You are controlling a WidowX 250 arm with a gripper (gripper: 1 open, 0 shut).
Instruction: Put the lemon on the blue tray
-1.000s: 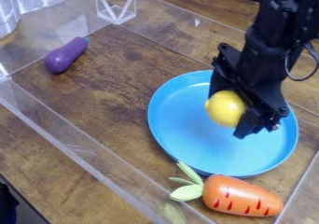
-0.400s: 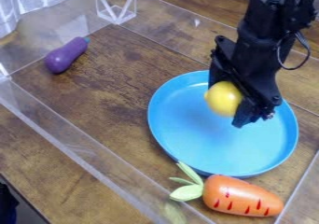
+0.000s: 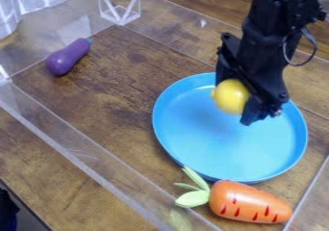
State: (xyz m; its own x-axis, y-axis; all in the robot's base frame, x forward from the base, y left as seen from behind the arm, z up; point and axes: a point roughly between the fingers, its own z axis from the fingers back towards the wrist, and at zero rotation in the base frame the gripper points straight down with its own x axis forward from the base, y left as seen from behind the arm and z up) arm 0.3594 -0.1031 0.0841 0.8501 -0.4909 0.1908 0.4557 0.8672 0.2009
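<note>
The yellow lemon (image 3: 230,96) hangs just above the blue tray (image 3: 206,129), over the tray's upper middle. My black gripper (image 3: 240,98) comes down from the top right and is shut on the lemon, with one finger (image 3: 266,104) showing on its right side. The tray lies flat on the wooden table at the right. Part of the lemon's right side is hidden by the gripper body.
An orange carrot with green leaves (image 3: 238,200) lies just in front of the tray. A purple eggplant (image 3: 68,55) rests at the far left. Clear plastic walls (image 3: 77,148) edge the work area, and a clear stand (image 3: 121,6) sits at the back.
The gripper and the lemon have shifted slightly up and toward the back over the tray. The grip stays shut.
</note>
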